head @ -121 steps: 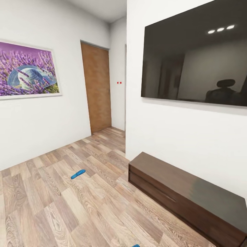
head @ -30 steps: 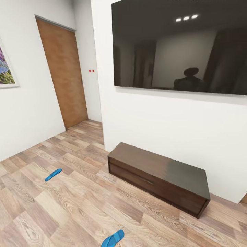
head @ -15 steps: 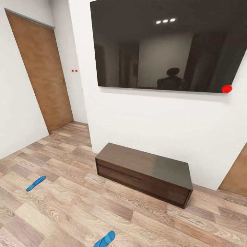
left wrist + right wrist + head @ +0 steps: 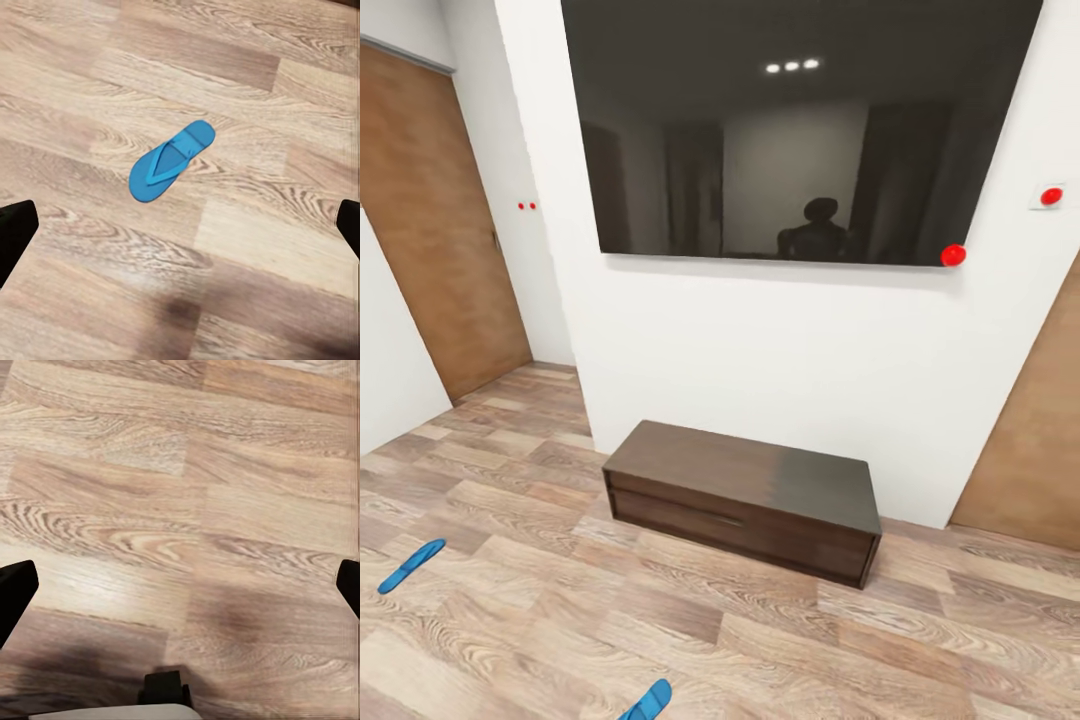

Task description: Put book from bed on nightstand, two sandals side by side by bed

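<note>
Head view, room: a large black wall-mounted screen [image 4: 790,130] hangs on the white wall above a long low dark-wood cabinet [image 4: 745,497], which sits flush against that wall, so this looks like the wall opposite the bed; brown wooden doors [image 4: 420,220] flank it on either side.
Head view, sandals: one bright blue flip-flop [image 4: 410,565] lies on the light wood-plank floor [image 4: 760,640] at the left edge, the second bright blue flip-flop [image 4: 647,702] at the bottom edge, well apart from each other and pointing the same slanted way, scattered rather than paired.
Left wrist view: the left gripper [image 4: 180,225] hangs above the floor with its dark fingertips [image 4: 15,229] spread wide at either edge, released and empty; a blue flip-flop [image 4: 171,160] lies sole-down, strap up, between and beyond them, likely the first target because it lies nearest.
Right wrist view: the right gripper [image 4: 180,589] is also spread wide and empty over bare planks, probably parked while the base travels.
Task standing: judged from this, neither sandal is placed yet.
</note>
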`<state>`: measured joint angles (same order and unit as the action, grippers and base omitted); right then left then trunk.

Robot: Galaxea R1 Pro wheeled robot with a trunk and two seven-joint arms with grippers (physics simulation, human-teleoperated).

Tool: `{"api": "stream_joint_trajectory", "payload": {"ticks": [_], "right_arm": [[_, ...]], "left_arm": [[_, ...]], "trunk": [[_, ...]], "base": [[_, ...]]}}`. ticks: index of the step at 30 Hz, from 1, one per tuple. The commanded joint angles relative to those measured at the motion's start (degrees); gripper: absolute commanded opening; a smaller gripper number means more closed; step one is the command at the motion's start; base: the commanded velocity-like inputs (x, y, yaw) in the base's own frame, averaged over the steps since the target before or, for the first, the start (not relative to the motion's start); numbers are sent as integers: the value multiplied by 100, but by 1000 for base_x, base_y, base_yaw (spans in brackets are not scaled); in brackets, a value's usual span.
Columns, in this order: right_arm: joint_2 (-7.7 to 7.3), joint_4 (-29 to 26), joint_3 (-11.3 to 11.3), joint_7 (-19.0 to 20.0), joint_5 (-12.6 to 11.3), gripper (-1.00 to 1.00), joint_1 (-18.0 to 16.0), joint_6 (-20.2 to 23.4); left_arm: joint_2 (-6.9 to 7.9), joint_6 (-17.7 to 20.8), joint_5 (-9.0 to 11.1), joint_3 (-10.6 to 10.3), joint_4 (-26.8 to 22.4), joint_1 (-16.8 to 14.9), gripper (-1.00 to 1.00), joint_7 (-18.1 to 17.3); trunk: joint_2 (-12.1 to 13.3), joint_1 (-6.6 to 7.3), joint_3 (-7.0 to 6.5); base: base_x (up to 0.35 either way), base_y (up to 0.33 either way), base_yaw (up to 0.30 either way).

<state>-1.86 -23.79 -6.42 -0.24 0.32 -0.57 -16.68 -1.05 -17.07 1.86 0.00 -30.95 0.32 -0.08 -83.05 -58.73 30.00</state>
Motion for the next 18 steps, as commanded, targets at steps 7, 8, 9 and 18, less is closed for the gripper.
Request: {"api": "stream_joint_trajectory", "payload": {"ticks": [7, 8, 9, 18], "right_arm": [[1, 6, -9, -2, 4, 100, -4, -19], [1, 6, -9, -2, 4, 100, -4, -19], [1, 6, -9, -2, 4, 100, -4, -20], [1, 6, -8, -2, 4, 100, -4, -20]], "left_arm": [[-1, -7, 16, 0, -8, 3, 100, -1], [-1, -7, 16, 0, -8, 3, 100, -1], [-1, -7, 16, 0, -8, 3, 100, -1], [-1, -7, 19, 0, -8, 3, 100, -1]], "trunk": [[-3, 0, 4], [-3, 0, 4], [-3, 0, 4], [-3, 0, 4]], "base": [[0, 0, -242], [0, 0, -229], [0, 0, -222], [0, 0, -213]]}}
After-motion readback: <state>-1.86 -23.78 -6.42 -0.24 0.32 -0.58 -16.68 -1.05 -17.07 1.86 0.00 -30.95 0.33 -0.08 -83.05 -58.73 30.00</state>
